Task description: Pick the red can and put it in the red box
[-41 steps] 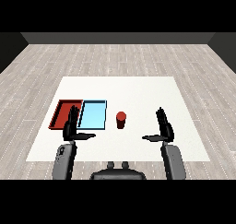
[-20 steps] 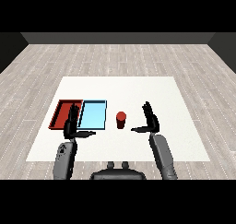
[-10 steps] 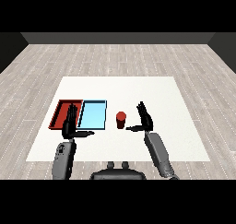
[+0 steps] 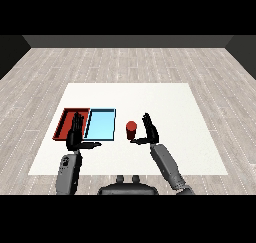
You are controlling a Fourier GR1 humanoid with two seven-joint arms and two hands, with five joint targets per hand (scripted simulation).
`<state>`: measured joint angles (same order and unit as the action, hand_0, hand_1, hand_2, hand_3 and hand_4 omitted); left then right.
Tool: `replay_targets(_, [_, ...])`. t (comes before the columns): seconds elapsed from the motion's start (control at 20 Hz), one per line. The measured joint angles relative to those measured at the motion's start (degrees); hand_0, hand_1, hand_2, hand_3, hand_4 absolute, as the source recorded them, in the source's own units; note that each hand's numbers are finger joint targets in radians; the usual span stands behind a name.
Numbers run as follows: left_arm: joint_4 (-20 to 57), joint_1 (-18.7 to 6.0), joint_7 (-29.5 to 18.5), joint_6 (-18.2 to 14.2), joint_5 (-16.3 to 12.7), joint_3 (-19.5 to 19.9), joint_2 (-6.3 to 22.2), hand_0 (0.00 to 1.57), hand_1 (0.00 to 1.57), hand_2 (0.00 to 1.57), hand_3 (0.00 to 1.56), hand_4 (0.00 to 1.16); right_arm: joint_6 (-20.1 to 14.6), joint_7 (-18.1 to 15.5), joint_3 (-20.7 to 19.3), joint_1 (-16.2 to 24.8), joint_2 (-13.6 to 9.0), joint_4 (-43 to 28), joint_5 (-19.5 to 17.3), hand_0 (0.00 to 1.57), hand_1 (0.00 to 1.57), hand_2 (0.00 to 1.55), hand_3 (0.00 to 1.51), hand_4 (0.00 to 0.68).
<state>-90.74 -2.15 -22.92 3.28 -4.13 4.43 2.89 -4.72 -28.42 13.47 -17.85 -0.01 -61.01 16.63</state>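
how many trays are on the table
2. The shallow red tray lies at the table's left, partly behind the open black left hand. The shallow light blue tray lies directly beside it, on its right, left of the small red can. None seem hidden.

One white table [image 4: 200, 132] is filling the middle of the view. Two trays are lying on it side by side: one red tray [image 4: 64, 122] and one light blue tray [image 4: 101, 125]. One red can [image 4: 131, 130] is standing upright on the table. Two grey forearms are reaching in from below, each ending in one black hand: one left hand [image 4: 76, 135] and one right hand [image 4: 150, 132], two hands in all.
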Motion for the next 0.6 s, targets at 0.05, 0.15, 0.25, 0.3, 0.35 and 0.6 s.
replay_targets(0.05, [0.14,0.09,-0.23,0.06,0.0,0.02,0.03,0.0,0.0,0.0,0.0,0.0,-0.23,-1.46,0.66,-0.79,0.0,2.02,0.67,0.0,0.0,0.0,0.0,0.0])
replay_targets(0.15, [0.57,0.33,-1.1,0.39,-0.04,0.05,0.11,0.0,0.0,0.0,0.0,0.0,-0.49,-1.92,1.08,-0.8,0.0,2.55,0.84,0.0,0.0,0.0,0.0,0.0])
replay_targets(0.25, [0.05,0.4,-0.57,0.29,-0.18,-0.02,0.07,0.0,0.0,0.0,0.0,0.0,-1.84,-2.26,2.33,-1.97,0.01,3.9,2.3,0.0,0.0,0.0,0.0,0.0])
replay_targets(0.3, [-0.05,0.94,-0.91,0.19,0.07,-0.41,-0.25,0.0,0.0,0.0,0.0,0.0,-1.35,-2.96,1.85,-2.72,0.01,5.44,2.52,0.0,0.0,0.0,0.0,0.0])
replay_targets(0.35, [-0.35,1.0,-0.76,0.54,-0.25,-0.39,-0.11,0.0,0.0,0.0,0.0,0.0,-1.79,-3.7,2.3,-3.81,0.01,7.23,3.49,0.0,0.0,0.0,0.0,0.0])
replay_targets(0.6, [0.77,0.28,-0.8,1.38,-0.9,0.28,0.59,0.0,0.0,0.0,0.0,0.0,-2.03,-4.63,3.09,-4.5,0.01,8.92,5.18,0.0,0.0,0.0,0.0,0.0])
